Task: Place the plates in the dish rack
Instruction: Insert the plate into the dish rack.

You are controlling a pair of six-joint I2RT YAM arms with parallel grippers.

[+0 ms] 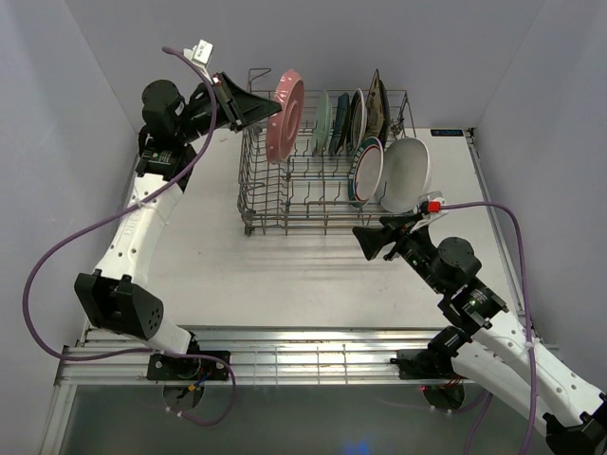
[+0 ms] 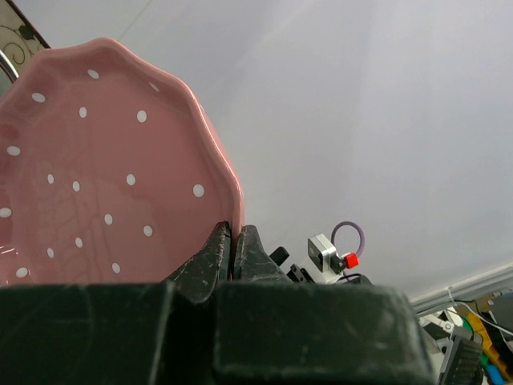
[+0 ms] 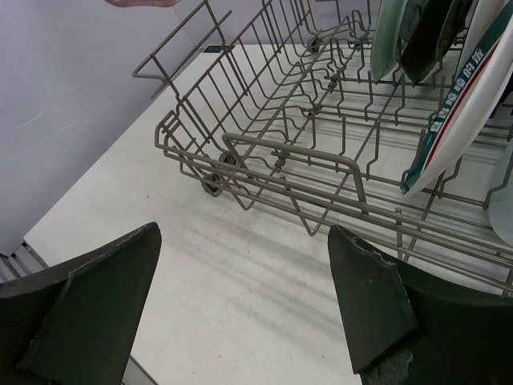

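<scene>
left gripper (image 2: 232, 241) pinches the pink dotted plate (image 2: 96, 176) upright over the left end of the dish rack (image 1: 285, 204) by the far edge of the surface (image 1: 209, 270), right gripper (image 1: 365, 240) wide open at the rack's near side.

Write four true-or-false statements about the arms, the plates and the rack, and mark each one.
1. The left end effector is shut on the rim of the pink white-dotted plate. True.
2. The right end effector holds a white plate. False: it is open and empty.
3. The grey metal wire dish rack lies tipped over. False: it stands upright on the white table.
4. A mint green plate stands on edge in the rack. True.
</scene>
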